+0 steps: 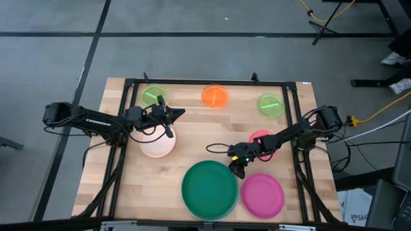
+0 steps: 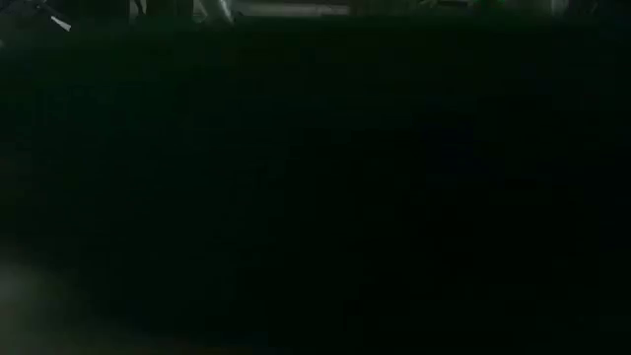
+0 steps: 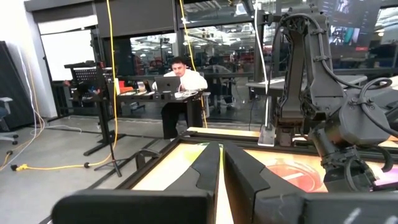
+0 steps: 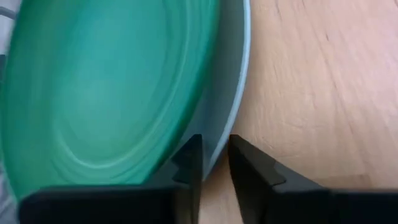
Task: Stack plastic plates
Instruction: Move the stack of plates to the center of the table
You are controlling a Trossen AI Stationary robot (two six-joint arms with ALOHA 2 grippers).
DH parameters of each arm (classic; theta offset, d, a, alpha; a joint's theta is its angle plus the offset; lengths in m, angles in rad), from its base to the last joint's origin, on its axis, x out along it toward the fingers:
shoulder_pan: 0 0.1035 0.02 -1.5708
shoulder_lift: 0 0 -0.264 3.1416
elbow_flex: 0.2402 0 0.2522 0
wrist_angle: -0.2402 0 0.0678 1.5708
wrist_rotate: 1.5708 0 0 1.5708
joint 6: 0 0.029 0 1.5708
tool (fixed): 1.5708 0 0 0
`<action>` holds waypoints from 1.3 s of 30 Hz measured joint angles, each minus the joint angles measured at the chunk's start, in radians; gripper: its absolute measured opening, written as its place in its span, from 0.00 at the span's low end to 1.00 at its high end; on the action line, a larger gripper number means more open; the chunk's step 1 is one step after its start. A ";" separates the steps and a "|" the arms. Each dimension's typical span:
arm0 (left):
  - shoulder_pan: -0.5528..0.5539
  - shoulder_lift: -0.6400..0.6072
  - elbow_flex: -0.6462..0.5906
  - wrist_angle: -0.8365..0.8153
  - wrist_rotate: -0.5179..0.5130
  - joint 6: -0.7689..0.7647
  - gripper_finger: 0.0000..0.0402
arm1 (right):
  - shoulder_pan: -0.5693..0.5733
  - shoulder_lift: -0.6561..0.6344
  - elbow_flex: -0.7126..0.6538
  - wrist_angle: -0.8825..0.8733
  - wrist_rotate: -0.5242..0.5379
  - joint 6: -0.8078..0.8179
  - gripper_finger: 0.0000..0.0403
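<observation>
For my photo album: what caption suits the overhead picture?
Right tool at the green plate's rim, left tool above the pink plate.

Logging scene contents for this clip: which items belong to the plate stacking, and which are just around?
Job:
large green round plastic plate atop a light blue one
magenta plate
pale pink plate
red plate
orange plate
lime plates

Around:
person at desk
yellow cable
</observation>
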 joint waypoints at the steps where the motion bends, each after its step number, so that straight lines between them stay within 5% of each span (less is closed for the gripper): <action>1: 0.000 0.000 0.000 0.000 0.000 0.000 0.04 | 0.000 0.000 0.000 -0.001 0.004 -0.003 0.12; 6: 0.000 0.000 0.000 0.000 0.000 0.000 0.04 | -0.001 0.000 -0.001 -0.002 0.010 -0.004 0.02; 21: 0.000 0.000 0.000 0.000 0.000 0.000 0.04 | -0.082 -0.026 0.018 -0.022 0.024 -0.102 0.01; 39: 0.000 0.000 0.000 0.000 0.000 0.000 0.04 | -0.326 -0.026 0.073 -0.055 0.031 -0.286 0.01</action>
